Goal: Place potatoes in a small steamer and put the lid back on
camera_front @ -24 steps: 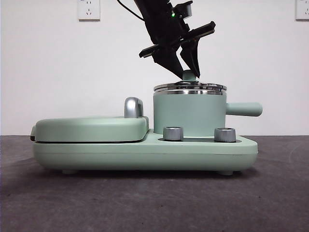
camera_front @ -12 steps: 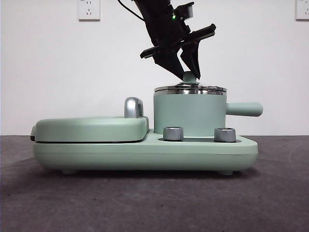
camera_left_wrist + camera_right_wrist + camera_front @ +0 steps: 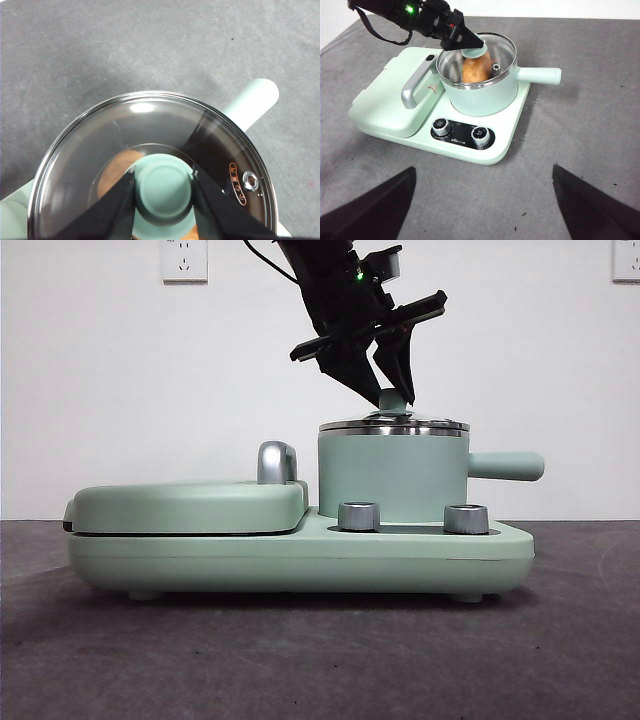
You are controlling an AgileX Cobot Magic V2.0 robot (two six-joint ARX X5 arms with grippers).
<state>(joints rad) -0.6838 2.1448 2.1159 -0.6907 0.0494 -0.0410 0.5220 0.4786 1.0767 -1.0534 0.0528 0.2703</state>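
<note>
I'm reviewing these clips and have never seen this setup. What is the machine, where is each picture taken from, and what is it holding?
It is a robot with two arms at a table, each ending in a two-jawed claw. One picture looks level across the table; the other two come from cameras on the arms' wrists.

On the grey table stands a mint-green cooker base with two dials, a closed griddle and the small steamer, whose handle sticks out sideways.

The left claw has its jaws on either side of the green knob of the glass lid, which sits on the steamer. Through the glass you see the potato inside. The right claw waits open, well back from the cooker.
</note>
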